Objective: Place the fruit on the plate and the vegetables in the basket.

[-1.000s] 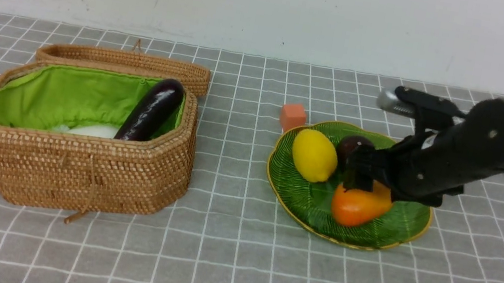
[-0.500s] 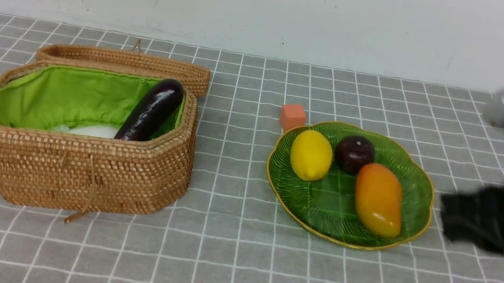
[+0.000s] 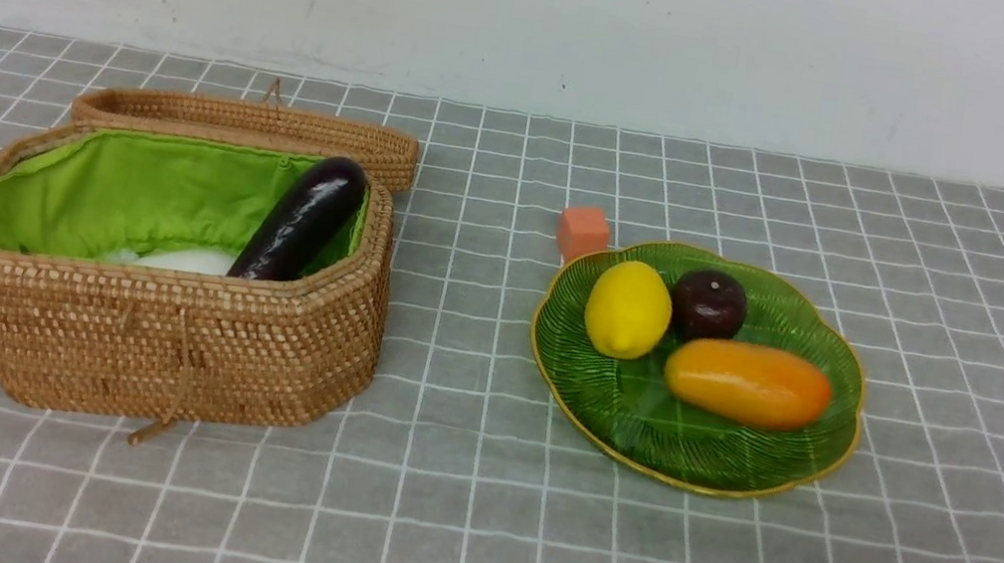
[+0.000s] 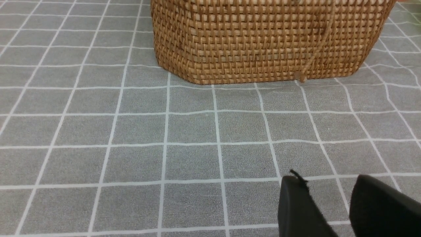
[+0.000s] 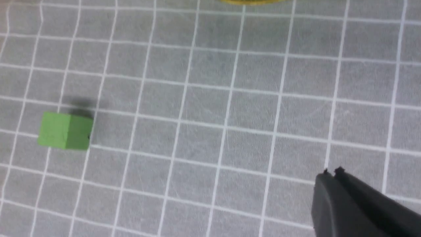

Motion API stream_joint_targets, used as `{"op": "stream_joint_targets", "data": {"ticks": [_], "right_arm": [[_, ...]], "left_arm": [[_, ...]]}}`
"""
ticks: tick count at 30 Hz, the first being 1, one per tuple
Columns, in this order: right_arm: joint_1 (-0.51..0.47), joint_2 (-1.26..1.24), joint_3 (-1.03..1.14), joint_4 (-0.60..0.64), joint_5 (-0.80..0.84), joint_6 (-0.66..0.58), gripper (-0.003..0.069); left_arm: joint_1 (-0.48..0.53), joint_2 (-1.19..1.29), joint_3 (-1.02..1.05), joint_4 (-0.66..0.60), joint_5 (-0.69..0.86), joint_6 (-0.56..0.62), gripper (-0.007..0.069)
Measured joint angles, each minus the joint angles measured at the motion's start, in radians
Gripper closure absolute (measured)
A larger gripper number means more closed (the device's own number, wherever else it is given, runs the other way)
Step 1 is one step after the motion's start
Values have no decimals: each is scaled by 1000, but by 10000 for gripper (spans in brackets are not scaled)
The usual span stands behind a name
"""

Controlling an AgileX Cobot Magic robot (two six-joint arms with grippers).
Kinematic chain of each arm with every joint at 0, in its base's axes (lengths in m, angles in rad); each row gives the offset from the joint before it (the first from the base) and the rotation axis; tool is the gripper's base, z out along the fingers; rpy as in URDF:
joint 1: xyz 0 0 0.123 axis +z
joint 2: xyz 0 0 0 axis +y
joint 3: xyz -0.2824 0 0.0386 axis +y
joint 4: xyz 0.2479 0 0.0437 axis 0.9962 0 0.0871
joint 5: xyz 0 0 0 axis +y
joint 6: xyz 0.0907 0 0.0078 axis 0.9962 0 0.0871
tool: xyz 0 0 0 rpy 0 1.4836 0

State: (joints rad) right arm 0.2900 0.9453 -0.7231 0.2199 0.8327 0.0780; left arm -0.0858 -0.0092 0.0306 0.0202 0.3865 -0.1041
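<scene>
- plate point(image 3: 824, 443): right half of the worktop, mid-depth. Holds all three fruit.
- lemon point(image 3: 628, 309): on the plate's left part, upright-ish, touching or just beside the maroon fruit point(image 3: 708, 304), which sits toward the plate's far edge.
- mango point(image 3: 747, 383): lying crosswise on the plate, nearer the front edge than the other two, just beside both.
- basket point(image 3: 179, 351): left half of the worktop, open, green lining showing. Its lid point(image 3: 255, 125) lies flat behind it toward the far edge, just short of the back wall.
- eggplant point(image 3: 303, 219): inside the basket at its right end, tilted, top end leaning on the rim.
- radish point(image 3: 183, 259): only a white patch shows at the basket bottom, beside the eggplant. Carrot can't be made out.
- orange cube point(image 3: 583, 231): on the cloth just beyond the plate's far-left rim.
- green cube point(image 5: 65, 130): on the cloth, seen only by the right wrist camera, well apart from that gripper.
- right gripper point(image 5: 333, 172): near the front right corner, over bare cloth, tips pressed together, holding nothing.
- left gripper point(image 4: 325, 186): over bare cloth in front of the basket's near wall, fingers apart with a gap between them, empty.
</scene>
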Motion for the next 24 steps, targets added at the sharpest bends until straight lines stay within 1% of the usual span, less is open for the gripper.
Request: {"op": "stream_joint_targets", "data": {"ticks": [7, 9, 12, 16, 19, 22, 23, 24], "right_arm": [[0, -6, 0, 0, 13, 0, 673], [-14, -31, 1, 0, 15, -1, 673], [-66, -124, 2, -10, 10, -31, 669], [-180, -280, 16, -101, -64, -137, 666], [-254, -403, 66, -149, -142, -171, 666], [-326, -560, 200, -198, -254, -181, 666], [-326, -569, 210, -201, -261, -181, 666], [-349, -635, 285, -213, -310, -181, 666]], "left_arm": [[0, 0, 0, 0, 0, 0, 386], [0, 0, 0, 0, 0, 0, 386], [0, 0, 0, 0, 0, 0, 386], [0, 0, 0, 0, 0, 0, 386], [0, 0, 0, 0, 0, 0, 386], [0, 0, 0, 0, 0, 0, 386], [0, 0, 0, 0, 0, 0, 386], [0, 0, 0, 0, 0, 0, 386]]}}
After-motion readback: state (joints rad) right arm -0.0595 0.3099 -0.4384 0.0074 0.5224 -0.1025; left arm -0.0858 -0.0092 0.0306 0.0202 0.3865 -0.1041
